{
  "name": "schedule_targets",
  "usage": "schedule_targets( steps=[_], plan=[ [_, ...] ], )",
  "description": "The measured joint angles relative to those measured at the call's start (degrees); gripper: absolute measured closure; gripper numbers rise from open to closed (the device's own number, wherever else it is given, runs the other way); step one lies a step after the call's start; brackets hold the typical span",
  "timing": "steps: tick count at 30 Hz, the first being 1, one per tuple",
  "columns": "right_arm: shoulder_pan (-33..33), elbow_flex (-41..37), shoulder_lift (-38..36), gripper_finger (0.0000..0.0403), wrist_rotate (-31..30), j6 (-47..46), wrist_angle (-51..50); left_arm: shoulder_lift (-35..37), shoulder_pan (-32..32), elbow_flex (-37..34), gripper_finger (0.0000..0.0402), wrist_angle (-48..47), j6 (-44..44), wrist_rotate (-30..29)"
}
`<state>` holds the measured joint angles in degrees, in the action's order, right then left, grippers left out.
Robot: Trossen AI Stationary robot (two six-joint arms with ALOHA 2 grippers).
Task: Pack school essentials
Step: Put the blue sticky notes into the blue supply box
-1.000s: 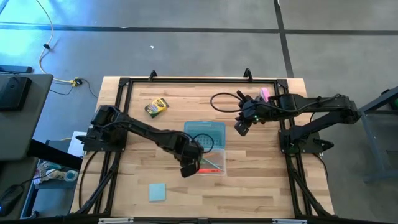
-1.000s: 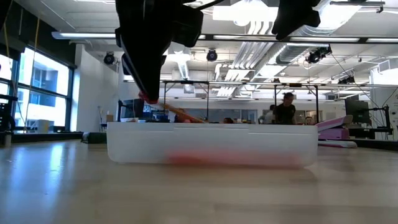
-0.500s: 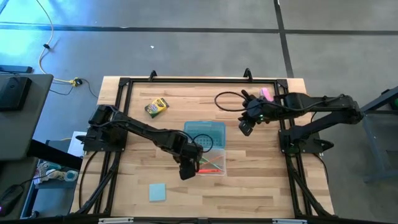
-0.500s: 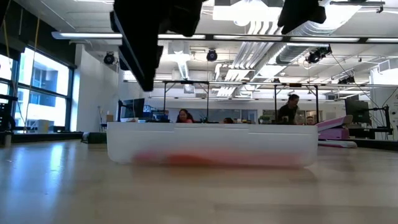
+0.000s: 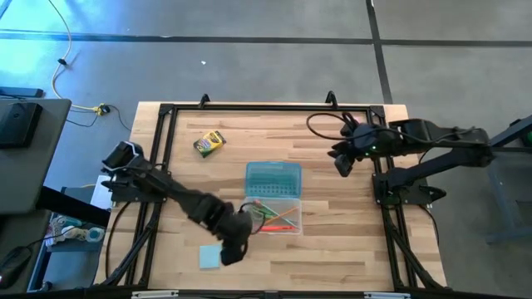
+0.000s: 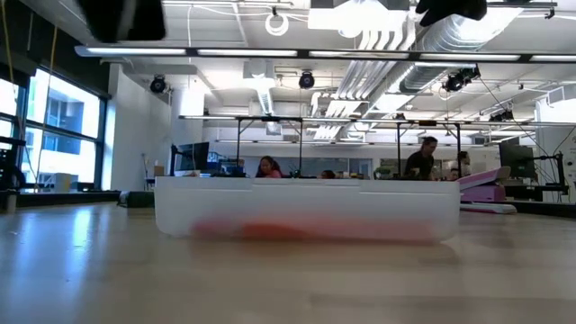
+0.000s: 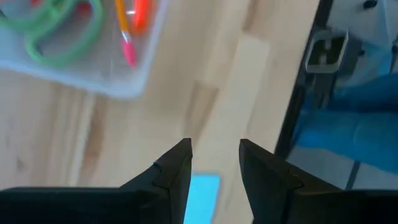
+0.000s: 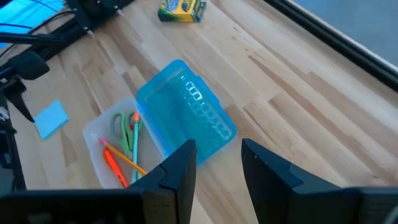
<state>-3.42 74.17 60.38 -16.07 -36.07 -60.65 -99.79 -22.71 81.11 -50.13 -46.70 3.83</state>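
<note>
A clear case [image 5: 278, 218] lies on the table and holds green-handled scissors [image 8: 120, 124], an orange pen [image 8: 112, 163] and a thin green pencil [image 8: 134, 144]. Its teal lid [image 5: 273, 177] lies open on the far side. A light-blue note pad [image 5: 208, 257] lies flat near the front edge. My left gripper [image 5: 224, 254] hovers open just right of it, and the pad's edge [image 7: 202, 196] shows between the fingers. The yellow-green crayon box [image 5: 209, 143] lies at the far left. My right gripper [image 5: 342, 164] hangs open and empty, high at the far right.
The black frame rails [image 5: 158, 166] run along the table's left, right and far sides. Bare wood lies between the case and the front edge. A cable loop [image 5: 320, 124] hangs by the right arm. People stand in the room behind the table.
My left gripper has risen out of the case and swung toward the table's near left, to the note pad. An orange stick that slanted above the case's rim beside its fingers no longer shows there. My right gripper has drawn back up and toward the right edge.
</note>
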Motion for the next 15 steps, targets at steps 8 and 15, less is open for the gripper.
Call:
schedule_targets(
  steps=[8,15],
  plan=[
    [0.00,0.00,-0.90,0.0286,-0.01,9.98,0.03,-0.17,-8.18,-0.01,0.0264,-3.81,-9.25,-1.90],
    [0.00,0.00,-0.75,0.0286,-0.01,18.41,0.05,-0.20,-11.81,-0.01,0.0222,-6.10,-16.68,2.06]
  ],
)
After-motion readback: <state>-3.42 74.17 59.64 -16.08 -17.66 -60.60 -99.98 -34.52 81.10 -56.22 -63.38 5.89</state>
